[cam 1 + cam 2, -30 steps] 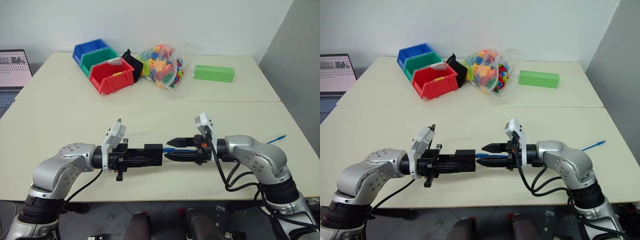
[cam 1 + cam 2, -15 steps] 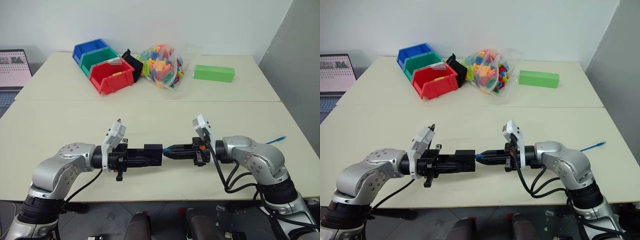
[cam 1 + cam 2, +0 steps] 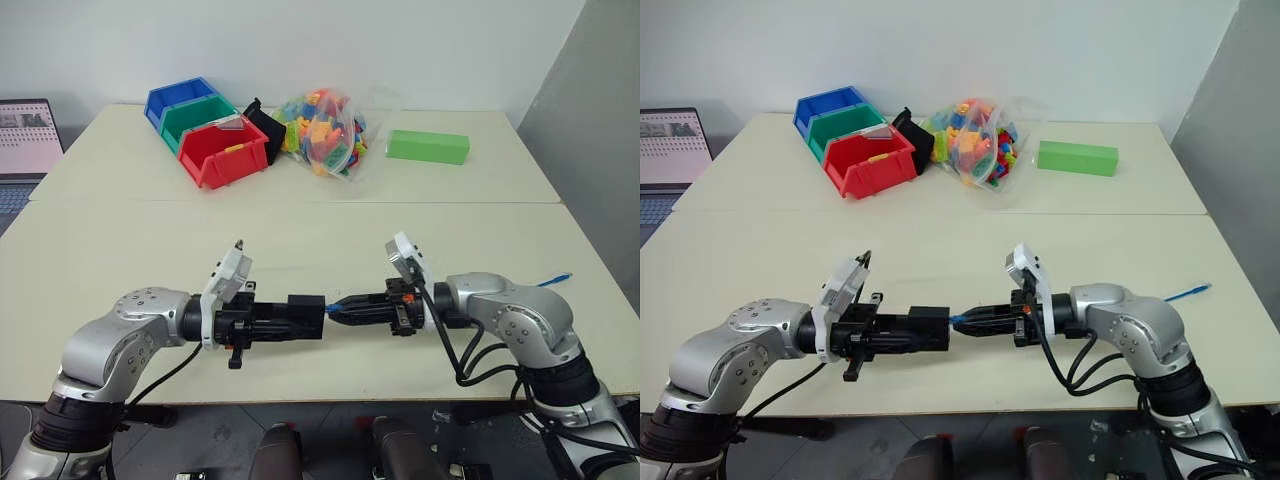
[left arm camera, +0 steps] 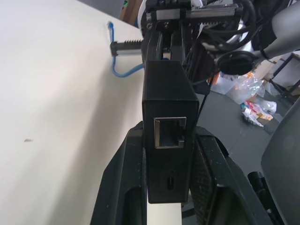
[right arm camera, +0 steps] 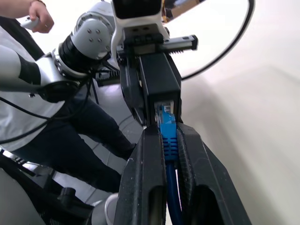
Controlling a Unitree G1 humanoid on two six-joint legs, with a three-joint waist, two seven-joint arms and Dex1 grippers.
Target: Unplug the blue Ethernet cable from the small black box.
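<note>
Box: the small black box [image 3: 306, 311] is held above the near table [image 3: 120, 240], level, between the two grippers; its free port faces the left wrist camera, empty [image 4: 170, 132].
Left gripper: the left gripper [image 4: 169, 187] is clamped on the box, one finger [image 4: 126, 178] on each side wall, pointing toward the right arm.
Cable: the blue cable [image 5: 168, 140] has its plug seated in the box's far port, on the side turned to the right gripper; the boot sits just outside the port. The cord runs back between the right fingers, and its other end lies on the table edge beside the right arm [image 3: 555, 277].
Right gripper: the right gripper [image 3: 345, 311] is closed narrow on the cable's boot, fingertips [image 5: 150, 140] touching or nearly touching the box face; I cannot tell which. It points straight at the left gripper.
Box to grippers: both in one line, box nearest the left, plug nearest the right.
Far table: red bin [image 3: 222, 150], green bin [image 3: 195, 116], blue bin [image 3: 180, 98], a bag of bricks [image 3: 322, 130], a green block [image 3: 428, 146], well apart from the arms.
Person: a person [image 5: 28, 61] stands behind the left arm in the right wrist view.
</note>
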